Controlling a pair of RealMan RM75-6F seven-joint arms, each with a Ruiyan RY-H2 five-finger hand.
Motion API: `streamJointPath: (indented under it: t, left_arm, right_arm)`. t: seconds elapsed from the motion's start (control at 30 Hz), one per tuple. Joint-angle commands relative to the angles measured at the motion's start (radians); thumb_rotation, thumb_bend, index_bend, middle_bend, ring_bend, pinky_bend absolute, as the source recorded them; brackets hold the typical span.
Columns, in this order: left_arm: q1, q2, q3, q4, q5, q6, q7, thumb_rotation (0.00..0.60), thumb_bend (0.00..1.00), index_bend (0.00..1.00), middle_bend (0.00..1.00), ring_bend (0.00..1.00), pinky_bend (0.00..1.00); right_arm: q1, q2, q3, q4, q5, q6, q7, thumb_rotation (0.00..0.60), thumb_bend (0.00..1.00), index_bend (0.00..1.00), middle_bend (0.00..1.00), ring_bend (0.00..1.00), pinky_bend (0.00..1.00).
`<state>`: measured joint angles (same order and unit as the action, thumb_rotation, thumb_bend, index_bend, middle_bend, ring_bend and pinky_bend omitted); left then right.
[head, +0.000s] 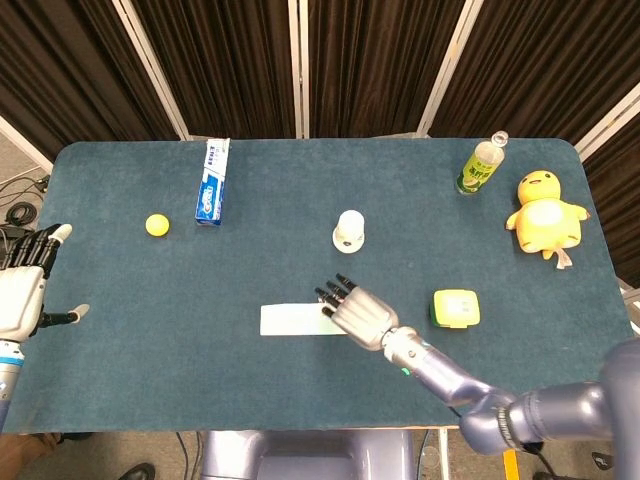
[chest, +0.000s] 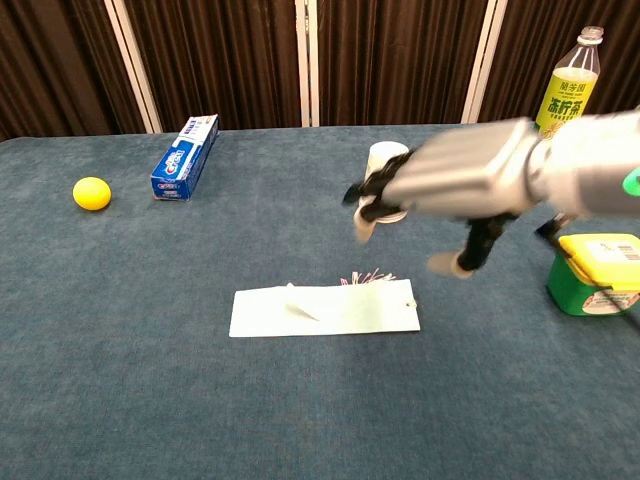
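Our right hand (chest: 455, 185) hangs empty, fingers apart, above the pale packet (chest: 325, 310).
The packet lies flat near the table's (head: 120, 300) front edge, its long axis parallel to that edge.

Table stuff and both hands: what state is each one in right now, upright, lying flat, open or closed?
Right hand: raised above the table, holding nothing, fingers apart.
Left hand: open at the table's edge, holding nothing.
Pale green packet: lying flat, untouched.
Paper cup: upside down.
Toothpaste box: lying flat.
Yellow ball: resting on the cloth.
Bottle: upright, capped.
Green box: yellow lid on.
Plush duck: lying on the cloth.
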<state>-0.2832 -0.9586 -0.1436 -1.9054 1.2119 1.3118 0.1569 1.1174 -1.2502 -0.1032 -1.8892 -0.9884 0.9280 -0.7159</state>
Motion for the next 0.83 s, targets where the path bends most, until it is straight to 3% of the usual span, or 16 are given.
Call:
streamJointPath:
  t: [0.03, 0.17, 0.33, 0.4, 0.67, 0.83]
  left_arm:
    - [0.006, 0.0, 0.005, -0.004, 0.008, 0.006, 0.0, 0.6, 0.0, 0.0, 0.0, 0.0, 0.0]
    - [0.021, 0.0, 0.017, -0.006, 0.028, 0.024, -0.003, 0.6, 0.0, 0.0, 0.0, 0.0, 0.0]
    - [0.056, -0.001, 0.04, -0.004, 0.07, 0.065, -0.019, 0.6, 0.0, 0.0, 0.0, 0.0, 0.0]
    - [0.071, -0.002, 0.05, 0.0, 0.088, 0.082, -0.026, 0.6, 0.0, 0.0, 0.0, 0.0, 0.0]
    - [0.137, 0.008, 0.103, -0.001, 0.169, 0.146, -0.053, 0.6, 0.0, 0.0, 0.0, 0.0, 0.0]
    - [0.167, 0.011, 0.127, 0.003, 0.215, 0.175, -0.069, 0.6, 0.0, 0.0, 0.0, 0.0, 0.0]
  right_arm:
    - [-0.089, 0.148, -0.007, -0.076, -0.105, 0.09, 0.098, 0.6, 0.36, 0.23, 0.0, 0.0, 0.0]
    - [-0.182, 0.257, -0.028, -0.092, -0.197, 0.167, 0.209, 0.6, 0.33, 0.17, 0.0, 0.0, 0.0]
    - [-0.347, 0.342, -0.049, -0.042, -0.308, 0.318, 0.404, 0.6, 0.05, 0.07, 0.0, 0.0, 0.0]
    - [-0.41, 0.352, -0.051, -0.019, -0.331, 0.377, 0.474, 0.6, 0.0, 0.05, 0.0, 0.0, 0.0]
    - [-0.664, 0.321, -0.066, 0.103, -0.401, 0.606, 0.746, 0.6, 0.0, 0.03, 0.0, 0.0, 0.0]
    - [-0.767, 0.286, -0.064, 0.203, -0.42, 0.675, 0.83, 0.6, 0.0, 0.03, 0.0, 0.0, 0.0]
